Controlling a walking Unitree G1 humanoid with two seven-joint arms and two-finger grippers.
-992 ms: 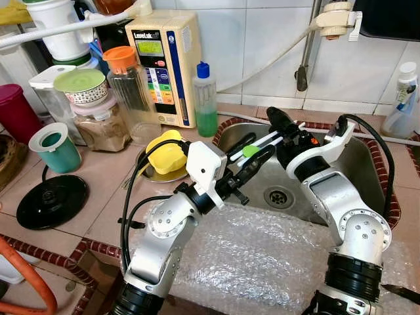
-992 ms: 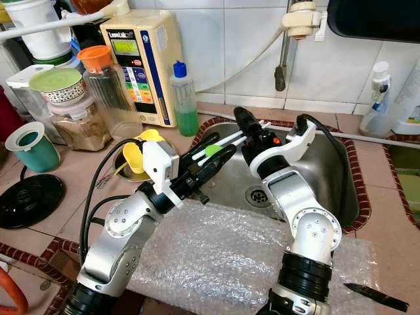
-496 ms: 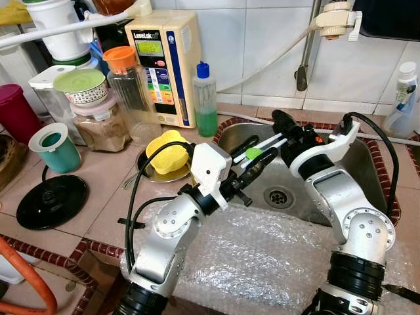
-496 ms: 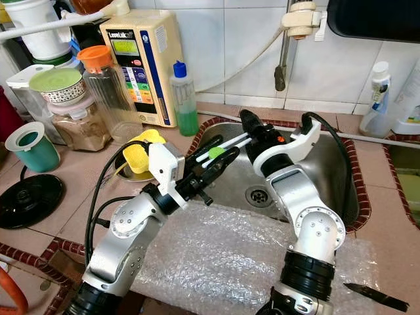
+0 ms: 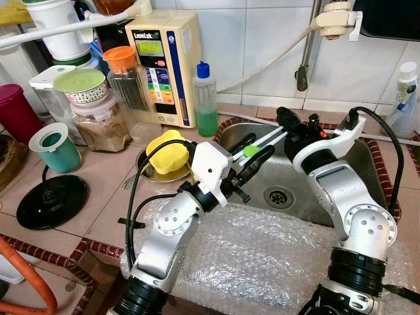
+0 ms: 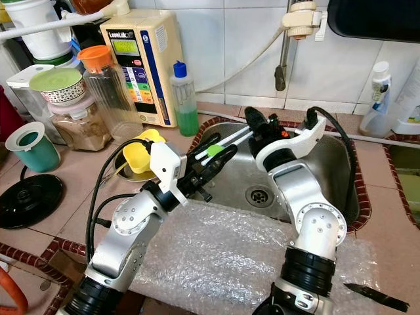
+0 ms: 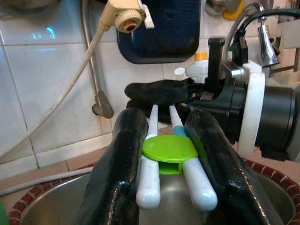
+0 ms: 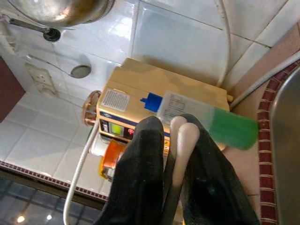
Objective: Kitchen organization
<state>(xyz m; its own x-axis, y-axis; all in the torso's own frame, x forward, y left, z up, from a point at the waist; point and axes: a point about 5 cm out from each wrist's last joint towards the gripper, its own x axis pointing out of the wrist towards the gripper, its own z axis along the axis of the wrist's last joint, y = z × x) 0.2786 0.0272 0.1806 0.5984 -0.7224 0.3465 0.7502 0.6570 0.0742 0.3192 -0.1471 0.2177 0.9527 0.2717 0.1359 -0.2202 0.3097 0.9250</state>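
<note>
Right gripper has drawn away to the right over the last second, sliding along the chopsticks; left gripper holds steady. Looks like a handover above the sink. Both pairs of fingers pinch the chopsticks: two pale sticks joined by a green clip, one blue-tinted

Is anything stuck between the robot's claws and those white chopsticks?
No. Both claws already hold the training chopsticks over the sink: the left claw at the green clip end, the right claw at the other.
</note>
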